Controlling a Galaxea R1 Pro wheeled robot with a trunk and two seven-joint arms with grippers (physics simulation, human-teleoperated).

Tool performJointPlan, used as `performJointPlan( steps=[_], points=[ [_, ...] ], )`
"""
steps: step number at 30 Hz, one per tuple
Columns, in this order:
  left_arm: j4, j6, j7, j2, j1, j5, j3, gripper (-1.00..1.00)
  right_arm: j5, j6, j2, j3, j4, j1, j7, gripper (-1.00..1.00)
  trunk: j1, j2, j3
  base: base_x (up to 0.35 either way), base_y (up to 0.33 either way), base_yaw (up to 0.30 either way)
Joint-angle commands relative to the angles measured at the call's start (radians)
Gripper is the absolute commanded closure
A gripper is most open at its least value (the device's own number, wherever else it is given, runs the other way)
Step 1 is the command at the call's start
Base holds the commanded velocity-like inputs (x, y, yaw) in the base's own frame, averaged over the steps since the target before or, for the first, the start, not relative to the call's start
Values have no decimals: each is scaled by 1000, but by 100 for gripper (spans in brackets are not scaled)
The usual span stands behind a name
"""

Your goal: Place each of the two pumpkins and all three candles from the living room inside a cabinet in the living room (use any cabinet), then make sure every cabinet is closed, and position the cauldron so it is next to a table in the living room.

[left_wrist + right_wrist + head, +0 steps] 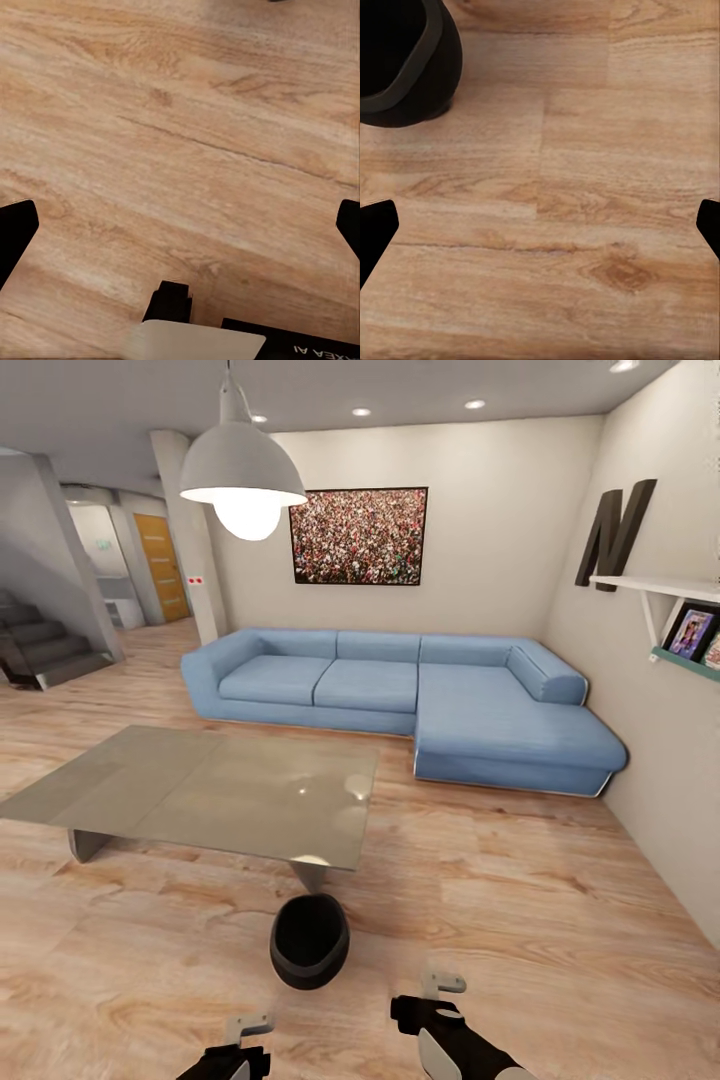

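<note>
Both hands gape wide above grainy planks near round black cauldron (310, 940).

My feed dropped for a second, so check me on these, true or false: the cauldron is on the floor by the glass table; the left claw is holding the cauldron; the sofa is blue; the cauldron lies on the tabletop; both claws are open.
1. The cauldron stands on the floor beside the glass table. True.
2. The left claw holds the cauldron. False: it is empty, over bare floor.
3. The sofa is blue. True.
4. The cauldron lies on the tabletop. False: it sits on the wood floor, just in front of the table's near edge.
5. Both claws are open, the right claw too. True.
</note>
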Motion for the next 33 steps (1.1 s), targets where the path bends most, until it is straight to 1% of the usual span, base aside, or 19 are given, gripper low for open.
performJointPlan(
  steps=[1, 10, 14, 23, 33],
  points=[
    [-2, 6, 6, 1, 0, 9, -8, -100, -1, 6, 0, 5, -1, -1, -7, -100, 0, -1, -1, -133, 0, 0],
    [-2, 6, 6, 0, 0, 9, -8, -100, 0, 6, 0, 6, -1, -1, -7, -100, 0, -1, -1, -31, 0, 1],
    [-2, 6, 6, 1, 0, 9, -8, -100, 0, 6, 0, 6, 0, -1, -7, -100, 0, -1, -1, -147, 0, 85],
    [-2, 6, 6, -1, 0, 9, -8, -100, 0, 11, 0, 6, 0, -1, -19, -100, 0, -1, -1, -225, -104, 259],
    [-2, 6, 6, -1, 1, 9, -8, -100, 0, 20, 0, 6, 1, -1, -21, -100, 0, -1, -6, -35, -15, 280]
  ],
)
